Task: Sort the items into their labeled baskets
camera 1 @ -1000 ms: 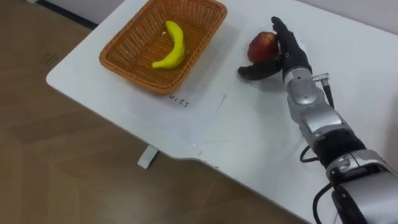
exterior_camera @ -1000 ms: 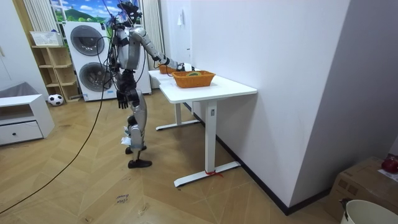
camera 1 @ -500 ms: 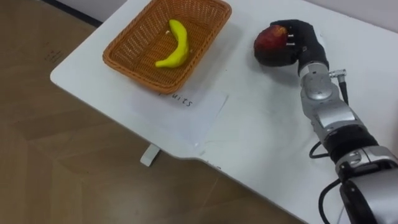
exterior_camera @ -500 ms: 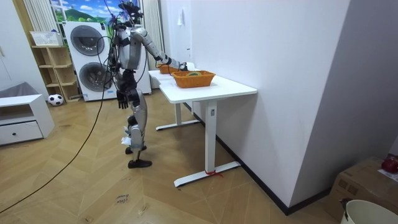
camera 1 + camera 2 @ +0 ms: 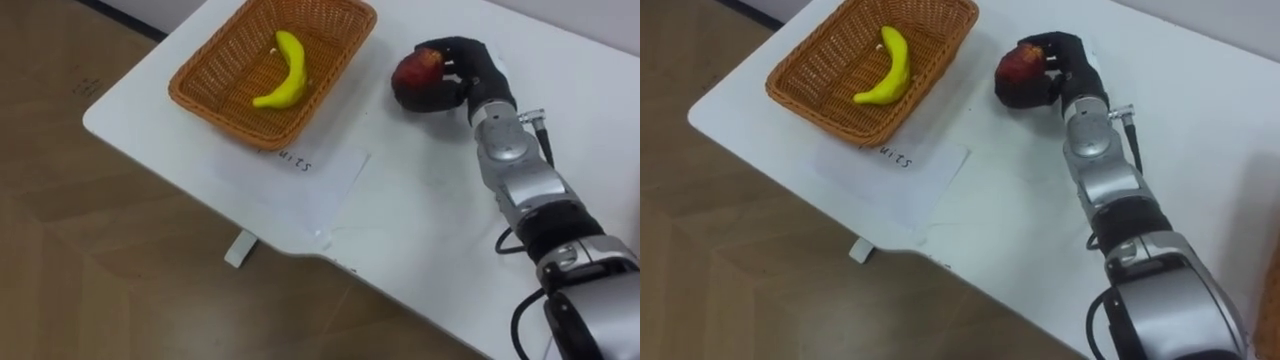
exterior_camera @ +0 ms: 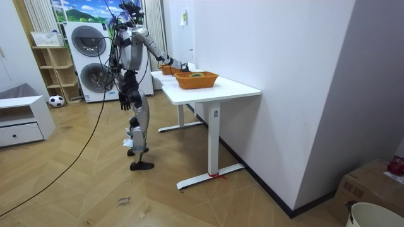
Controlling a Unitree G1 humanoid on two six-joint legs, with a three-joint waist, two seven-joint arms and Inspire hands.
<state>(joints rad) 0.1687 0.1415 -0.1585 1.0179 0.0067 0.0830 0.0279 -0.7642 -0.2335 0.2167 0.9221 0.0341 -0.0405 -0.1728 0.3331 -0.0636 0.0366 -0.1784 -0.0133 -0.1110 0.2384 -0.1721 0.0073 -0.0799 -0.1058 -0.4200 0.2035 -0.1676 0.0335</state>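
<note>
- The wicker basket [image 5: 216, 78] stands near a corner of the white table [image 5: 420, 235], and a yellow banana [image 5: 283, 72] lies inside it, on the woven bottom.
- A red apple [image 5: 413, 80] is outside the basket, just to its right and level with its far end — clamped in the right hand [image 5: 474, 72].
- That hand's dark fingers curl over the apple's top and far side, and the thumb closes in from below. Whether the fruit rests on the table or is lifted clear of it, I cannot tell.
- A white sheet of paper [image 5: 305, 185] with handwriting lies flat on the table, touching the basket's near edge.
- In the room view the robot stands upright on the side of the basket toward the room view's left, its right arm stretched over the table toward it.
- The left hand [image 6: 124, 98] hangs at the robot's side, well below the basket's level — its fingers are too small to read.
</note>
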